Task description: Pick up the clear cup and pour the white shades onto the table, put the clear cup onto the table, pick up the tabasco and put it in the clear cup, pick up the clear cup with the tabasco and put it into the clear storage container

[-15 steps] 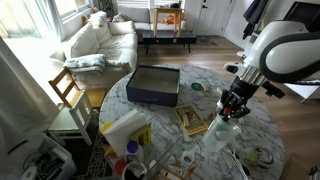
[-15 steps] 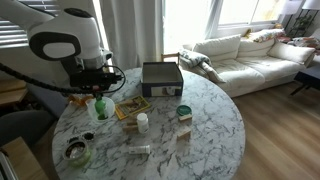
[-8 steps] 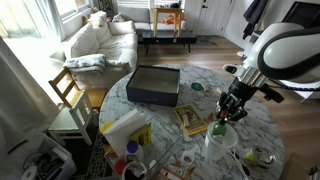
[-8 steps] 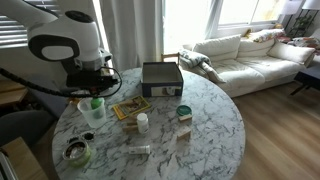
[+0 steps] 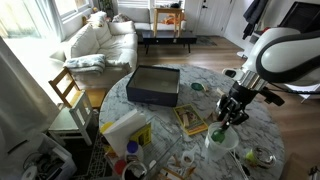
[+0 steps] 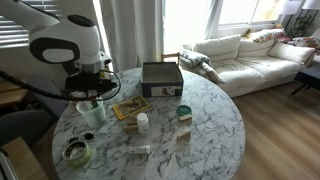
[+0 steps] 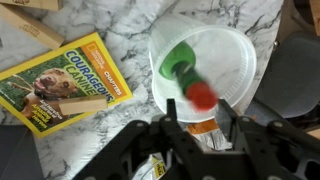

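The clear cup (image 7: 228, 55) stands upright on the table (image 7: 120, 30), right under my gripper (image 7: 202, 122). The tabasco bottle (image 7: 185, 78), with a red cap and green neck, leans inside the cup. My gripper's fingers are apart, just above the cup's near rim, and hold nothing. In both exterior views the gripper (image 5: 231, 112) (image 6: 92, 97) hangs over the cup (image 5: 219, 138) (image 6: 91, 114) near the edge of the marbled table (image 5: 200, 72) (image 6: 205, 110). I cannot pick out the clear storage container with certainty.
A dark shallow box (image 5: 154, 85) (image 6: 162, 77) sits at the far side of the table. A yellow magazine (image 7: 62, 85) (image 5: 190, 121) (image 6: 131, 107) with a wooden block on it lies beside the cup. A small white bottle (image 6: 142, 122) and a bowl (image 6: 78, 151) stand nearby.
The gripper has opened a little over the cup, and the tabasco bottle has been let go in the cup. The cup has tipped back upright and shifted a little.
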You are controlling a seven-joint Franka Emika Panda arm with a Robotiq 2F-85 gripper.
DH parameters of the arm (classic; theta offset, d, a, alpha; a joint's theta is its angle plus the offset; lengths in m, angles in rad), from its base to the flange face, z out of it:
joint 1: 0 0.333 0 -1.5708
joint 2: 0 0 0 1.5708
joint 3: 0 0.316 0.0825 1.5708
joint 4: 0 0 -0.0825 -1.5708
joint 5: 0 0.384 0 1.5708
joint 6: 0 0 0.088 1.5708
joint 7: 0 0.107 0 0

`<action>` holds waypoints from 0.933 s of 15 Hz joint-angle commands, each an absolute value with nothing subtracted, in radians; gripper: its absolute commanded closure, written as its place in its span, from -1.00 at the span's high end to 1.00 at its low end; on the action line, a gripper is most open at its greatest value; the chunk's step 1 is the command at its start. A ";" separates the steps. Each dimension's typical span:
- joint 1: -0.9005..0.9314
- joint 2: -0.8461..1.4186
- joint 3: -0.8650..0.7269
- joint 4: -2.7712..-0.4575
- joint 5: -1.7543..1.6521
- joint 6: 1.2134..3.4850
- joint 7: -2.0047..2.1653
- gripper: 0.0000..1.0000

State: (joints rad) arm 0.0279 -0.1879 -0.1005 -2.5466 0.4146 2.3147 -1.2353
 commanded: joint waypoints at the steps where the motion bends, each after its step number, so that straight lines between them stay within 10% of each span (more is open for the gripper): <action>1: 0.033 -0.207 -0.107 -2.532 0.452 2.277 -1.218 0.53; 4: 0.027 -0.213 -0.107 -2.510 0.447 2.286 -1.200 0.98; 14: -0.018 -0.157 -0.099 -2.501 0.276 2.347 -1.067 1.00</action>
